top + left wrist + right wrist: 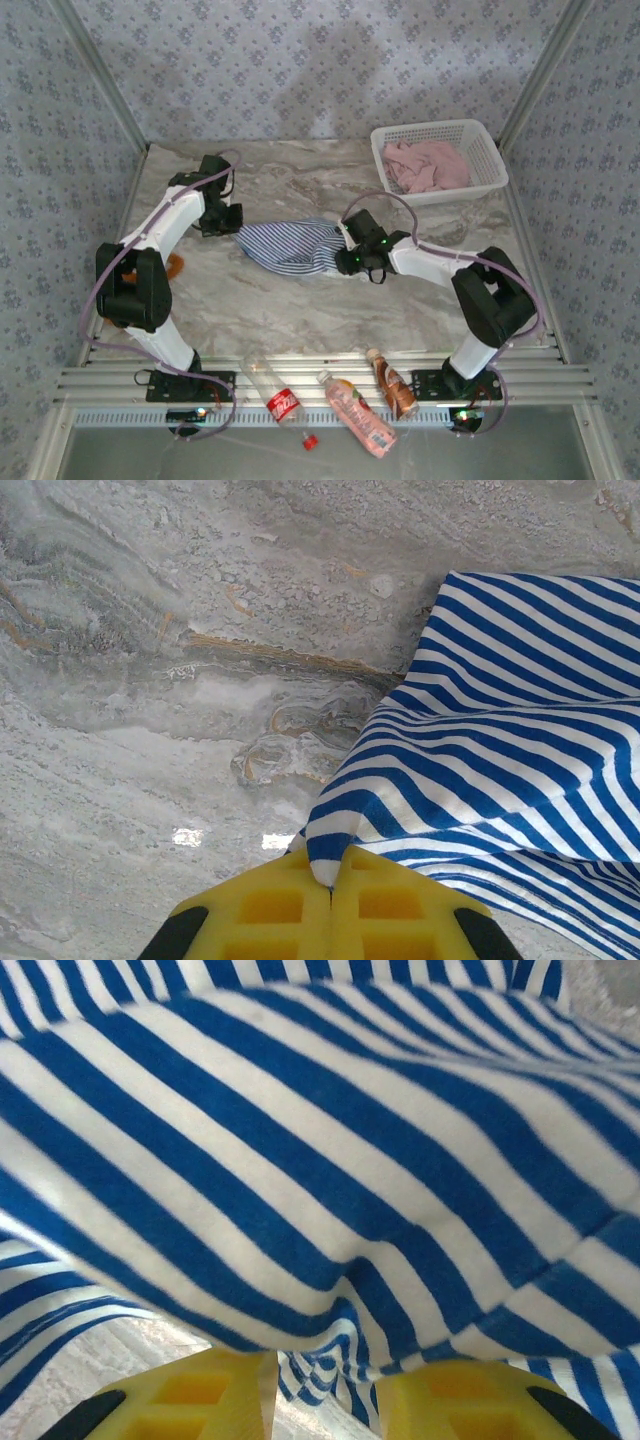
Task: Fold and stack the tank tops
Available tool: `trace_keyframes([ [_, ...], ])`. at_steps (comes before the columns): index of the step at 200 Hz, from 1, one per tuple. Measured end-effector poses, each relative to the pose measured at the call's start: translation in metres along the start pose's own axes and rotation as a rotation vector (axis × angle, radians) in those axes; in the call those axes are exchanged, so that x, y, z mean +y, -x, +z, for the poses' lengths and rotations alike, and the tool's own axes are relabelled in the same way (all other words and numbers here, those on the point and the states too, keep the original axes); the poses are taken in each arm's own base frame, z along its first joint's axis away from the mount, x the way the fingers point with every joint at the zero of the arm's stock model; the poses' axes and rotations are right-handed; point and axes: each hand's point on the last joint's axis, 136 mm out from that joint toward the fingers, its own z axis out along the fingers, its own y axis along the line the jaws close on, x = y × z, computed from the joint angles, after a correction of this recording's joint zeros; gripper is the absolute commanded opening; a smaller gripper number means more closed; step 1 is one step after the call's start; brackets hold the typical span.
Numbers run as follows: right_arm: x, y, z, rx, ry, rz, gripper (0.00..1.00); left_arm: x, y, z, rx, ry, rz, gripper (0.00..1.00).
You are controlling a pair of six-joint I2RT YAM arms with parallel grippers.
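- The striped tank top (290, 247) lies bunched on the marble-patterned table (300, 310) at the middle of the top view. Its long axis runs left to right across the frame, between the two grippers.
- The left gripper (224, 222) sits at the cloth's left end. In the left wrist view its yellow fingers (270, 910) are pressed together at bottom centre, pinching a small striped corner. The rest of the top spreads away to the right and upper right of that frame.
- The right gripper (350, 248) sits at the cloth's right end. In the right wrist view its yellow fingers (200, 1395) stand apart at the bottom edge. A fold of striped cloth hangs into the gap and the rest billows above it; the cloth there looks loose, not clamped.
- The top appears held at one end only, so spreading or folding it likely turns on the right jaws closing on the fold directly ahead of them.
- The pink tank top (428, 165) lies crumpled in the white basket (482, 140) at the upper right, nearer the right arm and well apart from both grippers.
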Motion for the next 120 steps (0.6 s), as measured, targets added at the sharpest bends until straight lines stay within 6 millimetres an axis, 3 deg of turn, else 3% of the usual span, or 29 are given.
trace_keyframes([
  [37,-0.003,-0.004,0.007,0.019,-0.004,0.015,0.17,0.0,0.0,0.0,0.0,0.0,0.0,0.0],
  [120,-0.005,0.009,-0.015,-0.046,-0.027,0.005,0.19,0.0,0.0,0.001,0.003,0.001,0.006,0.0],
])
